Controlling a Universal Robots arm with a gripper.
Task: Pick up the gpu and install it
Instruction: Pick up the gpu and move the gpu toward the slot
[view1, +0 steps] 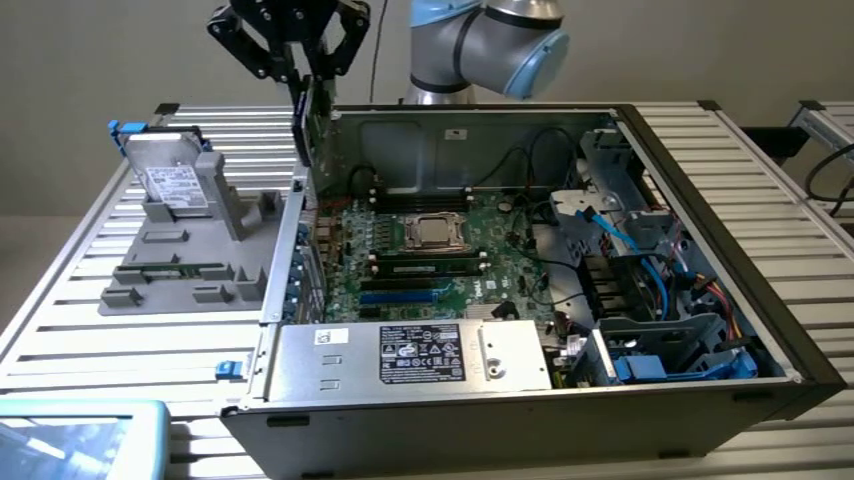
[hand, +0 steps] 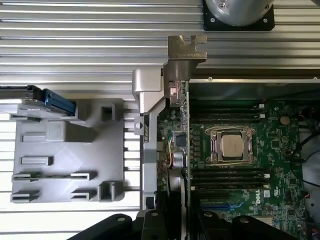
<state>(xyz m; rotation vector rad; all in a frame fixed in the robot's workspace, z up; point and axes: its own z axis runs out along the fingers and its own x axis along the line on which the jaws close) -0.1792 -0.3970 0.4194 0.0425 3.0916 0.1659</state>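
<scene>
My gripper (view1: 296, 62) is high at the back of the exterior view, shut on the gpu (view1: 304, 120). The card hangs on edge, dark and thin, above the back corner of the open computer case (view1: 707, 250) on the exterior view's left. In the wrist view the gpu (hand: 183, 145) is edge-on between my black fingers (hand: 150, 222), with its silver end bracket (hand: 186, 47) at the far end. Below it lies the green motherboard (hand: 235, 150), and the card hovers over that board's edge nearest the case wall.
A grey parts holder (view1: 187, 265) sits on the slatted table at the exterior view's left, with a grey hard drive (view1: 174, 180) standing in it. The case holds a power supply (view1: 414, 355), cables and blue drive bays (view1: 667, 340). A blue-framed screen (view1: 80, 440) is at the near corner.
</scene>
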